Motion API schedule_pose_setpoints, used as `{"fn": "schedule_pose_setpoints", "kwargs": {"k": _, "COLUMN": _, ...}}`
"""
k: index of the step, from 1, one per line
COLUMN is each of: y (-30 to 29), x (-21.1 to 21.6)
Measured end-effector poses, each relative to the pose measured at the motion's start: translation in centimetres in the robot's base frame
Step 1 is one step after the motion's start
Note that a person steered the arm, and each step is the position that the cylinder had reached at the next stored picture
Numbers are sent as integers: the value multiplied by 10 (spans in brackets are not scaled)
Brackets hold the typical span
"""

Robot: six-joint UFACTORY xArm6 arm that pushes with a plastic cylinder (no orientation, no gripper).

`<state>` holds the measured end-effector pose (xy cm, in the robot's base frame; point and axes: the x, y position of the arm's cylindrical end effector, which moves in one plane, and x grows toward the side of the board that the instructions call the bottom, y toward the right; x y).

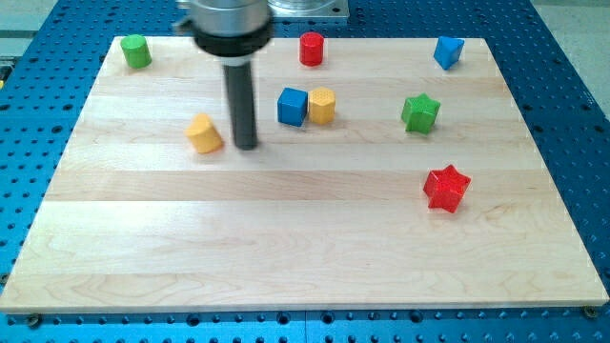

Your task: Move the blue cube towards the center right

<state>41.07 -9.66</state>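
The blue cube (292, 106) sits on the wooden board (286, 238) above its middle, touching a yellow block (322, 105) on its right side. My tip (247, 147) rests on the board to the left of the blue cube and a little lower, about a cube's width away from it. A yellow-orange block (204, 134) lies close to the tip's left side. The rod rises from the tip to the dark arm head at the view's top.
A green cylinder (136, 51) stands at the top left, a red cylinder (312, 49) at top centre, a second blue block (448, 51) at the top right. A green star (419, 112) and a red star (446, 188) lie on the right.
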Motion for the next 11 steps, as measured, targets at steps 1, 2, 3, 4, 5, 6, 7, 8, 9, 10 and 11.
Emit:
{"fn": "schedule_pose_setpoints", "kwargs": {"k": 1, "y": -62, "x": -5}}
{"fn": "schedule_pose_setpoints", "kwargs": {"k": 2, "y": -20, "x": -11}}
{"fn": "schedule_pose_setpoints", "kwargs": {"k": 3, "y": -28, "x": -30}}
{"fn": "schedule_pose_setpoints", "kwargs": {"k": 4, "y": -90, "x": -23}}
{"fn": "schedule_pose_setpoints", "kwargs": {"k": 5, "y": -119, "x": -4}}
{"fn": "schedule_pose_setpoints", "kwargs": {"k": 6, "y": -112, "x": 5}}
{"fn": "schedule_pose_setpoints", "kwargs": {"k": 7, "y": -112, "x": 5}}
{"fn": "schedule_pose_setpoints", "kwargs": {"k": 8, "y": -112, "x": 5}}
{"fn": "schedule_pose_setpoints", "kwargs": {"k": 9, "y": -118, "x": -9}}
{"fn": "schedule_pose_setpoints", "kwargs": {"k": 10, "y": -35, "x": -60}}
{"fn": "schedule_pose_setpoints", "kwargs": {"k": 11, "y": 20, "x": -123}}
